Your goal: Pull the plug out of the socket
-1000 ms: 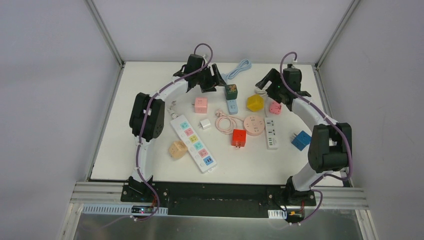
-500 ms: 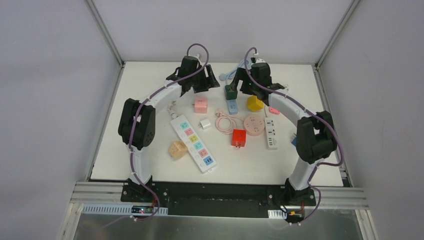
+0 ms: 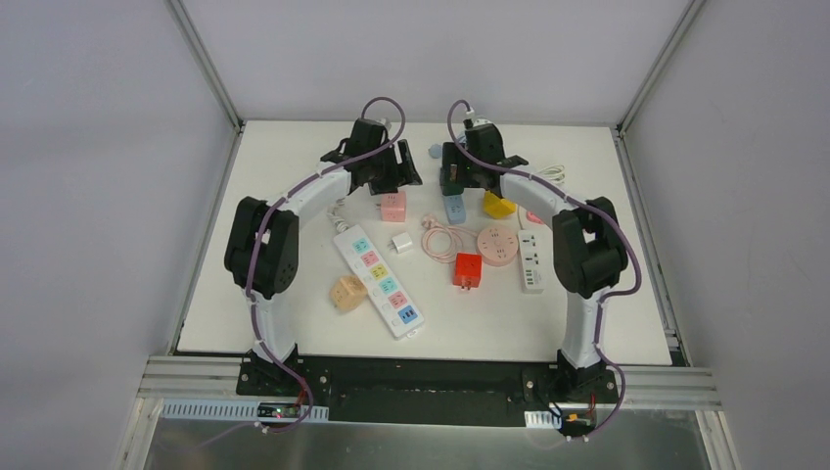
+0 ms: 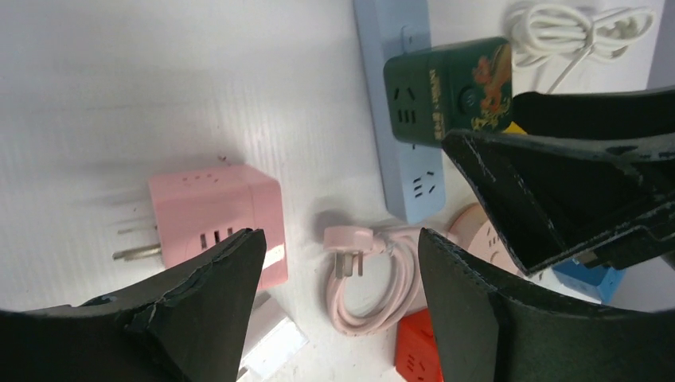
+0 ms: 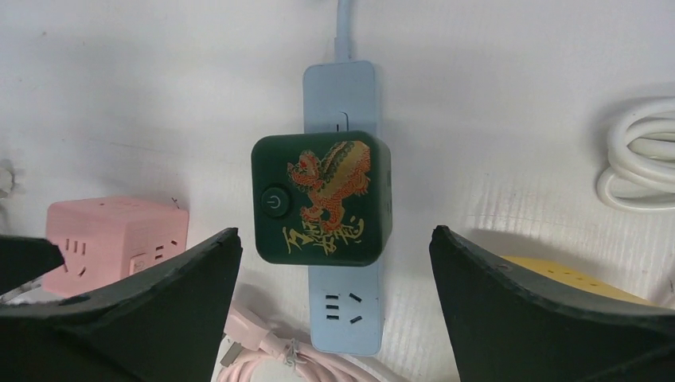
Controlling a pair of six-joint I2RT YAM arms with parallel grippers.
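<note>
Since the earlier frame the right arm (image 3: 548, 201) swung left across the far table, and the left arm (image 3: 313, 186) drew slightly back. The pale blue power strip (image 5: 342, 318) lay flat, and the dark green cube plug (image 5: 322, 199) sat plugged into it. The right gripper (image 5: 334, 235) hung over the cube with its jaws wide and empty, the cube centred under the gap and untouched. The left gripper (image 4: 341, 235) also gaped and held nothing. Judged: a rigid, light, smooth plastic cube. Take it by opposite side faces. The strip may lift with it.
</note>
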